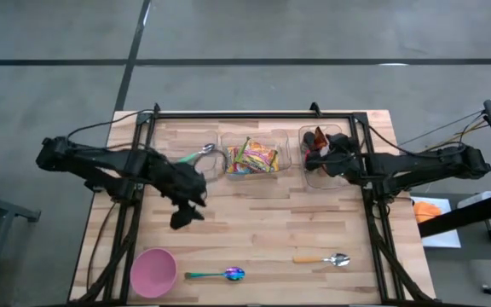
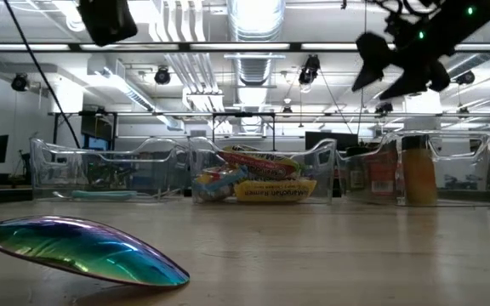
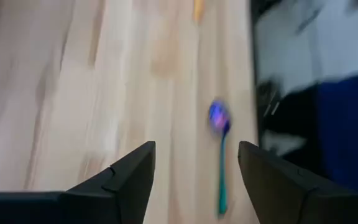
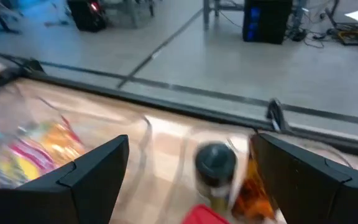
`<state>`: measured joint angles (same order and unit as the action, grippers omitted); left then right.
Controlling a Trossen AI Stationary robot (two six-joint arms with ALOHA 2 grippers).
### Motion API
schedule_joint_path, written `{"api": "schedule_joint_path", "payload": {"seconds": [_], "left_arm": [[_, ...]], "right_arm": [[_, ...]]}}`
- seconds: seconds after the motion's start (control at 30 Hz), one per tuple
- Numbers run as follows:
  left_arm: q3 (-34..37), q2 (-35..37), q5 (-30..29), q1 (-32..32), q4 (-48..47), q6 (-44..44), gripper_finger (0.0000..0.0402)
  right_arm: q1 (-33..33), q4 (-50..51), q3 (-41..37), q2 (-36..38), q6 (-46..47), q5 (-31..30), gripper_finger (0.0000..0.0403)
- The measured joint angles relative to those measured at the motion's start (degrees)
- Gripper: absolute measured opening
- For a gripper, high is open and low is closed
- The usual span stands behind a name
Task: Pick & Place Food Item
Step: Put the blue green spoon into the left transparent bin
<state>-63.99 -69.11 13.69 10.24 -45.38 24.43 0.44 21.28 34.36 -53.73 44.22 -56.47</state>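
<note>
At the table's [image 1: 262, 217] left side the left gripper [image 1: 186, 209] hangs over bare wood between the left edge and the middle, its fingers [image 3: 120, 183] spread apart with nothing between them. Near the front left corner stands a pink bowl [image 1: 153, 271], and just beside it, along the front edge, lies an iridescent spoon [image 1: 220, 275] with a teal handle. The left wrist view shows that same spoon [image 3: 219, 143] ahead of the empty fingers; the low view shows only its shiny bowl [image 2: 83, 246], close and large.

Along the back edge three clear bins sit in a row. The left bin [image 1: 210, 158] holds a teal-handled utensil. The middle bin [image 1: 254, 158] is full of colourful snack packets [image 1: 252, 159]; in the low view a yellow packet [image 2: 275, 190] carries dark lettering too small to read. The right bin [image 1: 326, 158] holds red and dark items; the right wrist view reveals a bottle with a dark cap [image 4: 215, 163] there, beside an orange wrapper [image 4: 253, 193]. The low view shows a red-labelled jar [image 2: 381, 174] and an amber bottle [image 2: 418, 172], labels unreadable.

The right gripper [image 1: 324, 156] hovers above the right bin, fingers [image 4: 92, 168] wide apart and empty. A wooden-handled spoon [image 1: 322, 259] lies near the front edge, right of the middle.
</note>
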Motion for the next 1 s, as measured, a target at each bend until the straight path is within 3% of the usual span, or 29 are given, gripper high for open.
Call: {"api": "schedule_joint_path", "payload": {"seconds": [0.13,0.43,0.8,1.0], "left_arm": [[-1.37,-4.32,-1.28,3.94,-6.86,-2.91,0.0236],[-2.06,-12.03,-7.58,12.3,-6.75,-5.87,0.0236],[-2.16,-19.46,-10.92,20.75,7.56,7.24,0.0236],[-2.16,-26.1,-12.87,22.37,9.3,9.92,0.0236]], "right_arm": [[0.86,0.0,3.92,1.31,-1.03,0.09,0.0345],[1.32,-0.04,12.47,2.22,-0.89,9.71,0.0345],[3.43,5.9,15.9,2.22,1.5,10.14,0.0345],[5.92,8.09,15.21,2.29,2.17,10.61,0.0345]]}}
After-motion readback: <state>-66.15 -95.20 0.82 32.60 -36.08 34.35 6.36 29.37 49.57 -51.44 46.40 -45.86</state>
